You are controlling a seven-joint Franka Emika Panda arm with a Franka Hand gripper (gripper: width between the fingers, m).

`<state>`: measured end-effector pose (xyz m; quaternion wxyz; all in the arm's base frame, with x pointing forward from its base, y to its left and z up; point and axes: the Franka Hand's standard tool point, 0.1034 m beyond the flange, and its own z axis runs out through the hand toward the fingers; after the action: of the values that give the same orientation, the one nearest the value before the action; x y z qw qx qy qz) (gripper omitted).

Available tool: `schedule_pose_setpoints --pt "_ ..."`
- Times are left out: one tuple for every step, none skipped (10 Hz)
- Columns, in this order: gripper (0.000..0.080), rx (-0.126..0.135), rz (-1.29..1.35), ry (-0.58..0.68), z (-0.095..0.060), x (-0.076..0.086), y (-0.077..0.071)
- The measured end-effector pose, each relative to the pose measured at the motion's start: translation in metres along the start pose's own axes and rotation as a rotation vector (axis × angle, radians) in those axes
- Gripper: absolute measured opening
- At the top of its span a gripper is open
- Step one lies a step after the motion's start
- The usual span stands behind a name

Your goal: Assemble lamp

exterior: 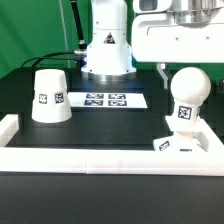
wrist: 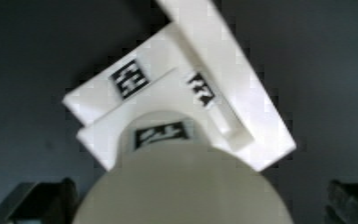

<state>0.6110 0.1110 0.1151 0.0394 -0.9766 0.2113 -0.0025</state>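
The round bulb stands upright on its short neck on the blocky base, at the exterior view's right, next to the front rail. My gripper hangs around the bulb's head. In the wrist view the bulb fills the space between my dark fingers, which stand wide apart and do not touch it; the gripper is open. The base shows beyond the bulb with its tags. The cup-shaped shade stands mouth down at the exterior view's left, apart from the others.
The marker board lies flat in the middle, in front of the arm's white base. A long white border rail runs along the front and turns up at the left end. Dark cables lie behind the shade.
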Motion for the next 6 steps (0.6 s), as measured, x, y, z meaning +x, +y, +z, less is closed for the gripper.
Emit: schedule_pose_setpoints --pt "0.0699 -0.017 -0.104 0.007 0.0 0.0 0.001" --pt "0.0699 -0.029 -0.202 0.01 0.0 0.0 0.001" --pt "0.0699 -0.032 -0.299 0.009 0.0 0.001 0.002" --pt "0.0699 -0.032 -0.359 0.009 0.0 0.002 0.004" --pt "0.0699 -0.033 -0.466 0.008 0.0 0.005 0.008" --pt "0.0699 -0.033 -0.547 0.008 -0.001 0.007 0.011"
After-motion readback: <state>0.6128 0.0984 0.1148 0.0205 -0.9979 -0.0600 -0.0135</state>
